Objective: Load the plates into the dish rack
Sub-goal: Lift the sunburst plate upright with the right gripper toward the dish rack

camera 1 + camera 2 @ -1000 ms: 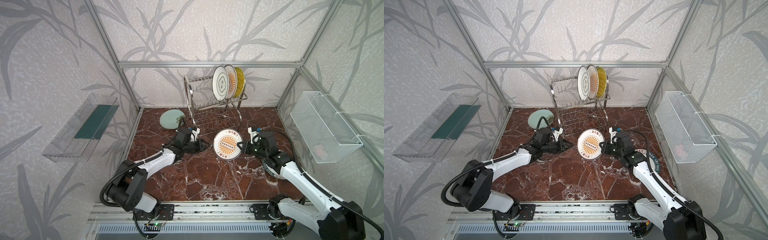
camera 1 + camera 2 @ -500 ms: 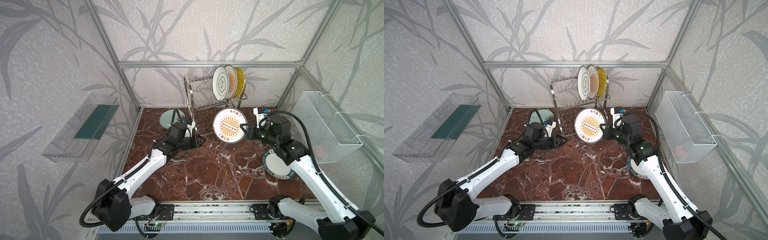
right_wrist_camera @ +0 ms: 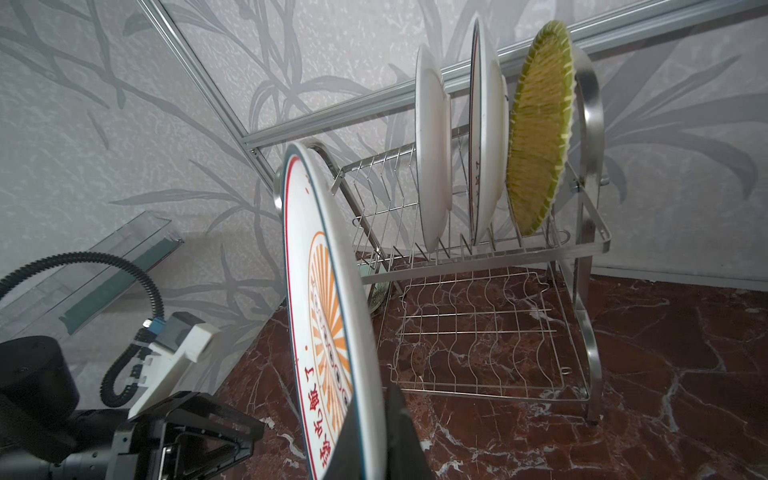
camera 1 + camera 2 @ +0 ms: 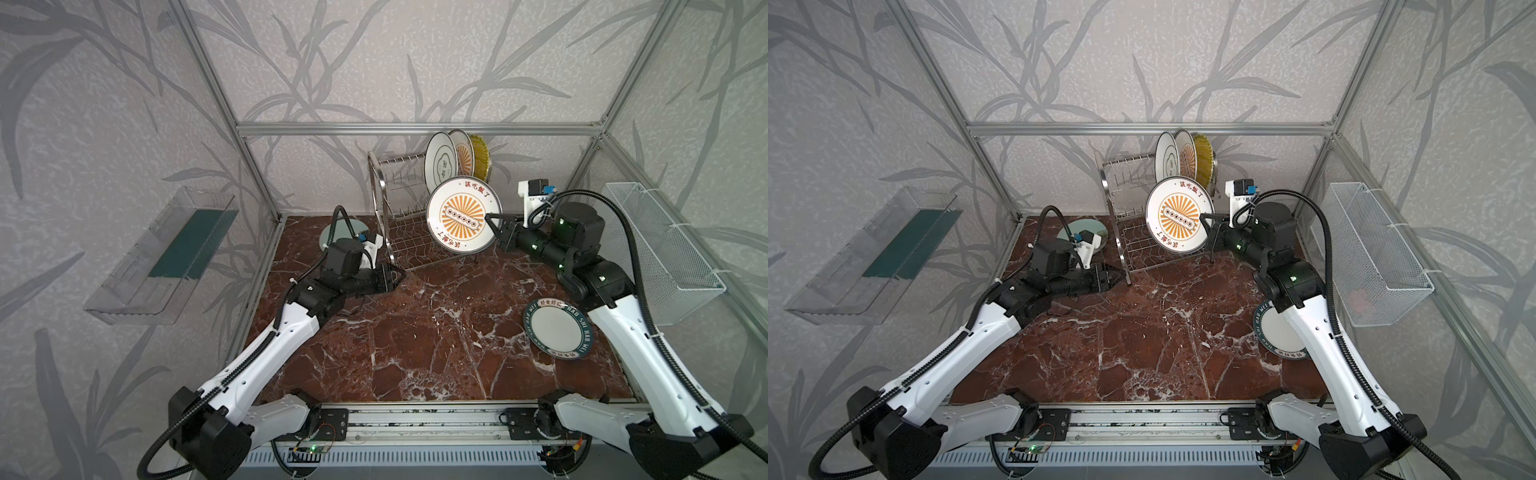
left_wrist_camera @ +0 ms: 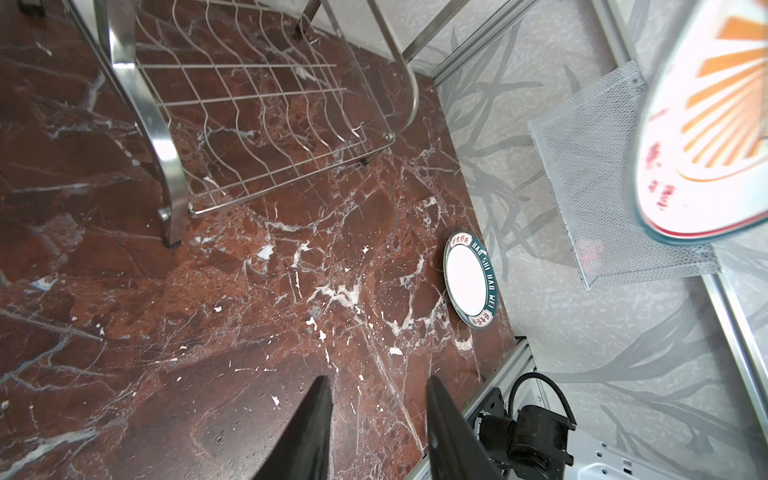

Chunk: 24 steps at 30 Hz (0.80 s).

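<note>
While the right gripper is clamped on the rim of a white sunburst plate, that plate hangs on edge in the air just near of the dish rack, in none of its slots. The rack's upper tier holds three plates upright between prongs at its right end: a white quatrefoil plate, a second sunburst plate and, rightmost, a yellow ribbed plate.

A teal-rimmed plate lies flat on the marble table at the near right. A pale mint plate lies at the far left, partly hidden by the left arm.

The left gripper hovers by the rack's near left leg, jaws partly apart and empty.

On the right wall, the white mesh basket contains something pinkish, too blurred to name. On the left wall, the clear tray carries a dark green strip.
</note>
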Each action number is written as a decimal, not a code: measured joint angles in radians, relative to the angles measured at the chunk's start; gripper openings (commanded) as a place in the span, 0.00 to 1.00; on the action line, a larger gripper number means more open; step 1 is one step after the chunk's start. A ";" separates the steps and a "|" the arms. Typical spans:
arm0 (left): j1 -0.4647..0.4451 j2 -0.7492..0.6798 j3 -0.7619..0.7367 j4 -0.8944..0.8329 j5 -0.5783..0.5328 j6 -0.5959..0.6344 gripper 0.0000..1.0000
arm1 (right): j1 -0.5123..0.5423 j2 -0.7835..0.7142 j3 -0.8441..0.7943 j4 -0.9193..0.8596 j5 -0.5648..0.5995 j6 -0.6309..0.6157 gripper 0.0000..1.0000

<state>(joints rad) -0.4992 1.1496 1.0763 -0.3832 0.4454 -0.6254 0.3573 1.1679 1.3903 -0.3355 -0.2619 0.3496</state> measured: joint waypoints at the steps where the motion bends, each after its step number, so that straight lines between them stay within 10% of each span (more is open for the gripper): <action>1: 0.000 -0.012 0.000 0.000 0.001 0.006 0.39 | 0.003 0.008 0.006 0.000 0.004 -0.003 0.00; 24: 0.000 -0.042 -0.026 0.025 0.027 0.049 0.39 | 0.095 0.045 0.087 0.050 0.171 -0.010 0.00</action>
<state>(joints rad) -0.4992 1.1072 1.0508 -0.3580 0.4728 -0.5766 0.4519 1.2133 1.4773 -0.2852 -0.0914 0.3401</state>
